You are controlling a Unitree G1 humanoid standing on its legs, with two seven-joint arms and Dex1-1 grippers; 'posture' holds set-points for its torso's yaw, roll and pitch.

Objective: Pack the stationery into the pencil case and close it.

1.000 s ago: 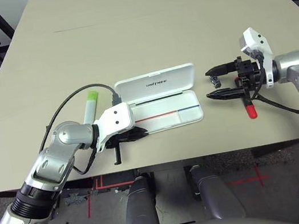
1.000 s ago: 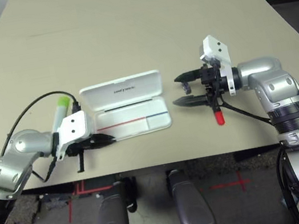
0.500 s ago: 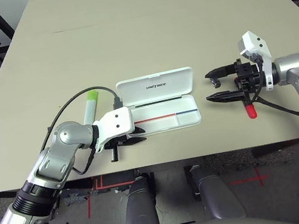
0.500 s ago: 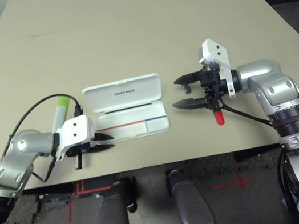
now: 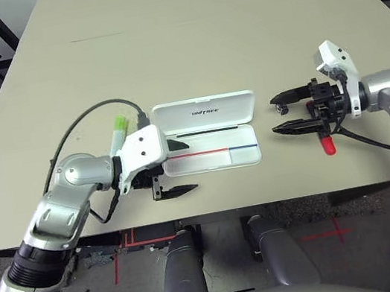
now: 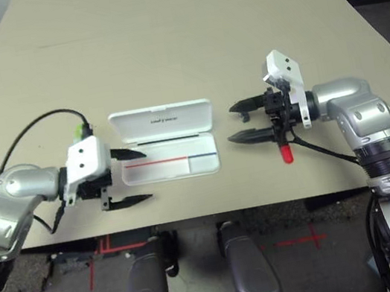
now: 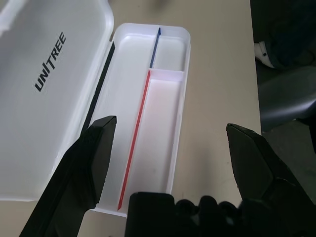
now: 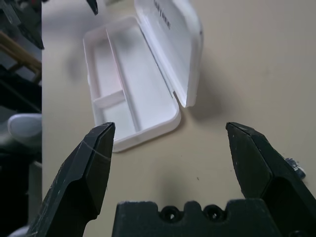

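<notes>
Two silver arms reach in over the beige tabletop from opposite sides. The left arm is bent at the elbow, forearm running toward the middle, and its left end effector sits at the left short end of the flat white hard-plastic pencil case, fingers spread wide: one black finger over the tray's back-left corner, the other out over bare tabletop toward the front edge. The right arm comes in from the right, and its right end effector points at the case's right end, a little apart from it, fingers also spread and holding nothing.

Half a second ago the left end effector's fingers lay close together beside the case's front-left corner; now they stand well apart. The right end effector has barely shifted.

One pencil case lies open, lid standing up at a slant with "UNITREE" lettering showing, tray empty with one red and one blue line inside. One red marker lies beneath the right end effector, partly hidden. One white highlighter with a light-green cap lies behind the left wrist. One tiny dark grey-silver piece rests beside the right end effector's far finger.
</notes>
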